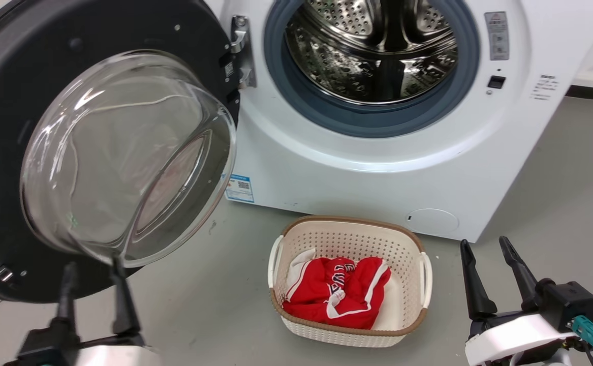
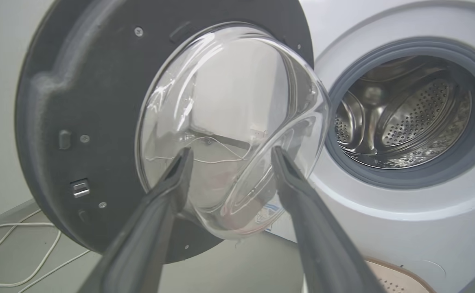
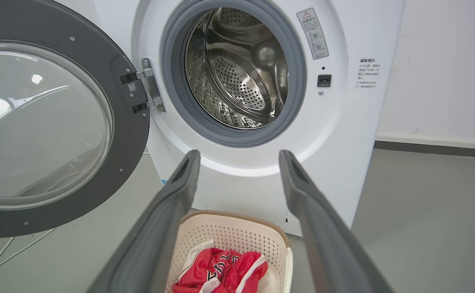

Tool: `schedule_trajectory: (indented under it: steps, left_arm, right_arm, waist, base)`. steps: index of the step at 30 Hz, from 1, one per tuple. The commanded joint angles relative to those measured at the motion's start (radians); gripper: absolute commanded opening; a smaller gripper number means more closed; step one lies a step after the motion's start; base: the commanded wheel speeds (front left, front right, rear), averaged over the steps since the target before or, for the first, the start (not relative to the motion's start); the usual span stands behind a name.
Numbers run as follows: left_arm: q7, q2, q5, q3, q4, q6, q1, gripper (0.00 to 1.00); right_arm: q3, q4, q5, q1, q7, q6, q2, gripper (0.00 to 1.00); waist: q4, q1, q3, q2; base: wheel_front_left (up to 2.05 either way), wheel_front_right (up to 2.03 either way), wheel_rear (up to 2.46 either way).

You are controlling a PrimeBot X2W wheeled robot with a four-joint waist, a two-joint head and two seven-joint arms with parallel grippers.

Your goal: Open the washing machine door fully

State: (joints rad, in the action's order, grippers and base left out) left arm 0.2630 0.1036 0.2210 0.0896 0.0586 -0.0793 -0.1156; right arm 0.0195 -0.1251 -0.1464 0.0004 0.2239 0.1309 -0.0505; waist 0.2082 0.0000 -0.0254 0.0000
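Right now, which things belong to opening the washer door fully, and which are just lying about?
For the job: washing machine door, swung open; washing machine; left gripper, open, near the glass bowl.
Lying about: cream laundry basket; red garment in it; white cable on the floor; right gripper, open.

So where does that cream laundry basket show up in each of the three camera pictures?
Head view: laundry basket at lower centre, in front of the washing machine.
Left wrist view: a sliver of its rim at the bottom right corner.
Right wrist view: bottom centre, framed by the right gripper.
Shared landmark: the steel drum.
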Motion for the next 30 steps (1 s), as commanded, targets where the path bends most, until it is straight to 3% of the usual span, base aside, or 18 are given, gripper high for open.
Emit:
schedule_trajectory:
  steps: [1,9,18,30]
  left_arm:
    - [0.002,-0.005,-0.007,-0.005,0.003,0.002,-0.003,1.0]
    - [0.002,-0.014,-0.047,-0.096,-0.022,0.04,0.042,1.0]
    - [0.002,-0.017,-0.048,-0.117,-0.075,0.071,0.105,1.0]
    - [0.003,-0.028,-0.062,-0.102,-0.1,0.079,0.114,1.0]
  right_arm:
    - [0.002,0.006,0.007,0.004,-0.001,0.0,0.001,1.0]
    - [0.008,0.028,0.019,-0.009,-0.017,0.0,0.001,1.0]
    - [0.0,0.056,0.056,-0.004,-0.041,0.0,0.001,1.0]
    - [-0.009,0.061,0.058,-0.001,-0.04,0.0,0.001,1.0]
  waist:
    - [-0.014,0.0,0.008,0.0]
    - [-0.107,0.0,0.021,0.0]
    - [-0.203,0.0,0.017,0.0]
    - [-0.24,0.0,-0.002,0.0]
  base:
    - [0.0,0.0,0.0]
    - [0.0,0.0,0.0]
    - [0.0,0.0,0.0]
    - [0.0,0.0,0.0]
